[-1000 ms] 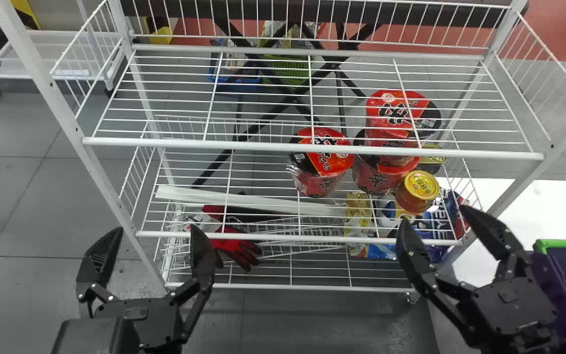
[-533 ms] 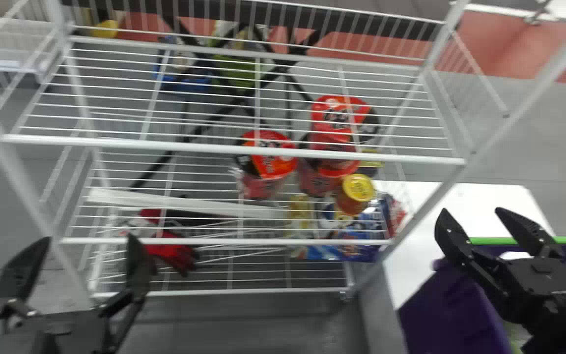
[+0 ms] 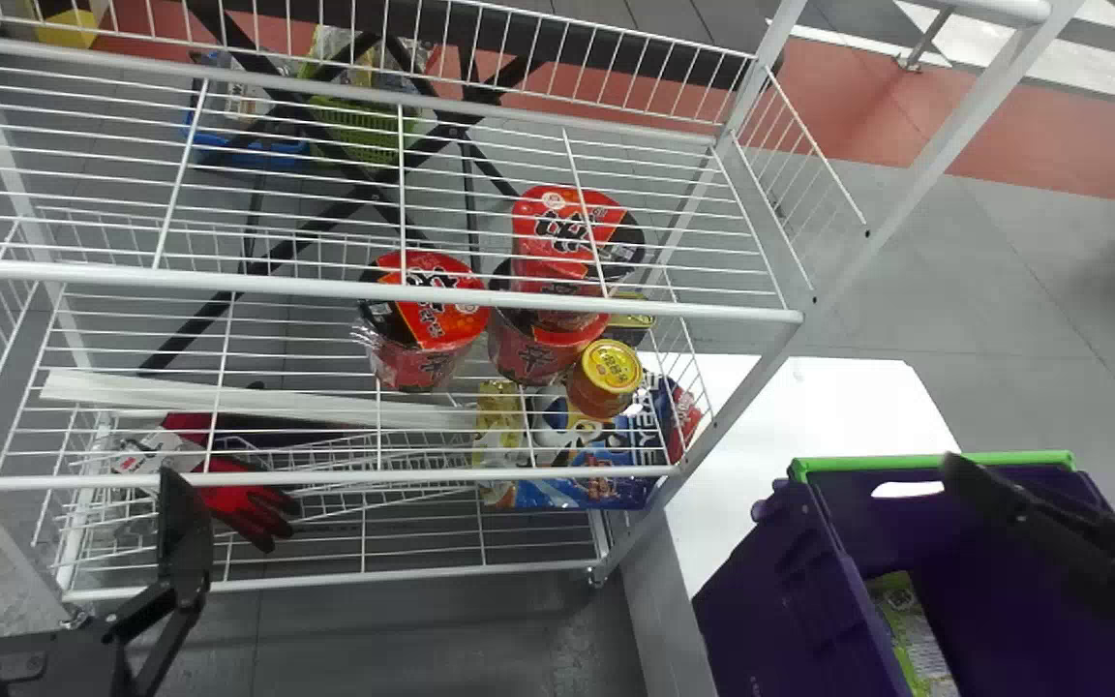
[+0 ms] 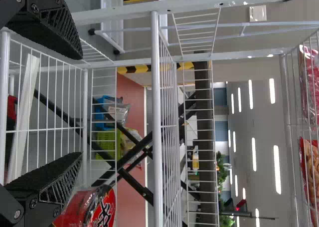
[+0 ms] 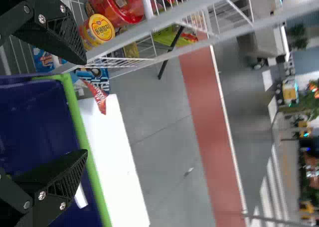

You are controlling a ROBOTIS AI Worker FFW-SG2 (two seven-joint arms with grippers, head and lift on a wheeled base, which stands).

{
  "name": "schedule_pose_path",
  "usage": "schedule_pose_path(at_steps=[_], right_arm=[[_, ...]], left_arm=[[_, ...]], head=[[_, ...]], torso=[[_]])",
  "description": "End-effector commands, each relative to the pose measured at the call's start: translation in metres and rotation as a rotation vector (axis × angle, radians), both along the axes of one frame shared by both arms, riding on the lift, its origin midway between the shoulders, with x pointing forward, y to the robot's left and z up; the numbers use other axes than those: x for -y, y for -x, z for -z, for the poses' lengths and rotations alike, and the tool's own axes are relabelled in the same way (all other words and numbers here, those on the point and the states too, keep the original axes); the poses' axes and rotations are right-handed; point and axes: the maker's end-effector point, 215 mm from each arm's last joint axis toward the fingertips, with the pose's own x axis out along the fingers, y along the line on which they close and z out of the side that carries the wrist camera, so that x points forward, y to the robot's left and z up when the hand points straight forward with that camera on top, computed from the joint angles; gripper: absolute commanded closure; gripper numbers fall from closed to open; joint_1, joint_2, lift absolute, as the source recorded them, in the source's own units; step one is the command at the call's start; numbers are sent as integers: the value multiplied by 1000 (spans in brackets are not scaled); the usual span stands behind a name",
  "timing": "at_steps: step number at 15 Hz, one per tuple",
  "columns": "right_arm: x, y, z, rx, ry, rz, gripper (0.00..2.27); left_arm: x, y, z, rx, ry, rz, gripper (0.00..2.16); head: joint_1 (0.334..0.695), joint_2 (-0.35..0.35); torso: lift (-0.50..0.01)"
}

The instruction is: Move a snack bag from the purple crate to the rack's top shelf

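White table (image 3: 809,407) fills the gap between your rack (image 3: 480,302) and the purple crate (image 3: 775,566); grey floor (image 3: 916,281) and a red strip (image 3: 1012,179) lie behind. A rack post (image 3: 927,163) stands between shelves and crate. Noodle cups (image 3: 441,324) sit one shelf down. The snack bag (image 3: 916,634) is in the crate; your right gripper (image 3: 1051,542), above it, and left gripper (image 3: 74,476), at the rack, are both spread and empty.

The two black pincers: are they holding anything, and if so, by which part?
Nothing is held: the left pincer and the right pincer both stand open and empty.
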Motion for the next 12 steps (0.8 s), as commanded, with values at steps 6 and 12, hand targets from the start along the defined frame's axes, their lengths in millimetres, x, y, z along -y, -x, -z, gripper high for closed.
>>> schedule_pose_path(at_steps=[6, 12], right_arm=[[121, 51, 24, -213, -87, 91, 286], [146, 18, 55, -296, -24, -150, 279]], left_arm=[[7, -3, 5, -10, -4, 49, 137], [11, -1, 6, -11, -1, 60, 137]], head=[[695, -350], [695, -350]], torso=[[-454], [-454]])
